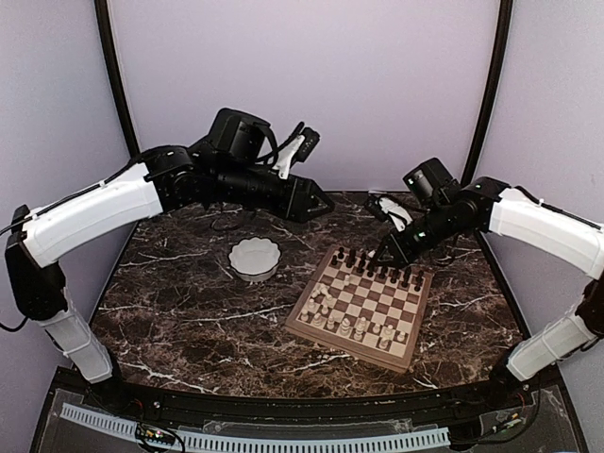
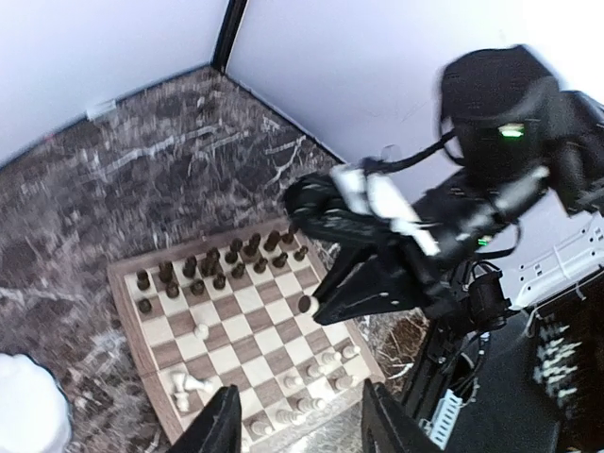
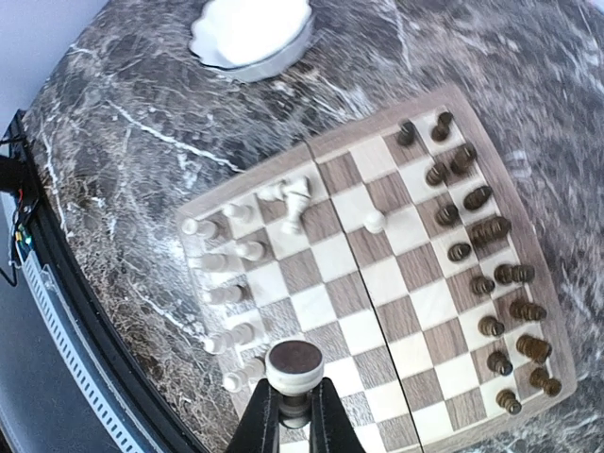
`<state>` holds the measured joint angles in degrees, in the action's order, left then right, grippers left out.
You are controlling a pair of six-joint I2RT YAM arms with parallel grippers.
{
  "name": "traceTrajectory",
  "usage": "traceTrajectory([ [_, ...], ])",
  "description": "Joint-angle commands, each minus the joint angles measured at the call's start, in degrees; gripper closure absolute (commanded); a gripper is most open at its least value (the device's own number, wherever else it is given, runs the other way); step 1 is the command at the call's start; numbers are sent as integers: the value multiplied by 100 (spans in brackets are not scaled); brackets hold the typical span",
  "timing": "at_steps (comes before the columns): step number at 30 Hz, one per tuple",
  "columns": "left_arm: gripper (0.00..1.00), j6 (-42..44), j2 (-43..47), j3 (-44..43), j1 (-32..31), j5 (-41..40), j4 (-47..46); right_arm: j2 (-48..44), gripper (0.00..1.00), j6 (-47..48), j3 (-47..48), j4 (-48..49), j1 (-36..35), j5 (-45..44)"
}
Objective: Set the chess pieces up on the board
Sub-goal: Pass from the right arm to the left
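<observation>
Right hand pinching chess piece, board below

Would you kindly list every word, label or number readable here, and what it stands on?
None can be read. The board and the white bowl show no print.
A small white strip by the far wall is too blurred to read.

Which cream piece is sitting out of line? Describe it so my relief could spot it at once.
Start at the board, with cream pieces crowded along one edge and dark pieces along the opposite. In the open squares between them stands one upright cream pawn. It alone among the cream pieces stands clear of its ranks, farthest forward toward the dark side.
</observation>
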<state>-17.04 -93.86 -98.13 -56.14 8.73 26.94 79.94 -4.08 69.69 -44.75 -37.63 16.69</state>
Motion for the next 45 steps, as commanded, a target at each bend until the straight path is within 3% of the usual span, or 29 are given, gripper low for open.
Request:
traceTrajectory([
  [1, 56, -1263, -584, 460, 558, 2284, -436, -15, 94, 347, 571, -222, -490, -357],
  [7, 57, -1733, -1249, 328, 846, 3762, -780, 436, 94, 610, 1274, -658, -1102, -1000],
  [13, 58, -2228, -1288, 731, 966, 4358, -1507, 700, 94, 668, 1578, -769, -1417, -1228],
  [32, 58, -3034, -1049, 1510, 1186, 4691, -2539, 949, 94, 658, 1671, -623, -1660, -1327],
  [45, 72, -3206, -1200, 1522, 1150, 4848, -2675, 929, 93, 695, 1776, -479, -1669, -1409],
])
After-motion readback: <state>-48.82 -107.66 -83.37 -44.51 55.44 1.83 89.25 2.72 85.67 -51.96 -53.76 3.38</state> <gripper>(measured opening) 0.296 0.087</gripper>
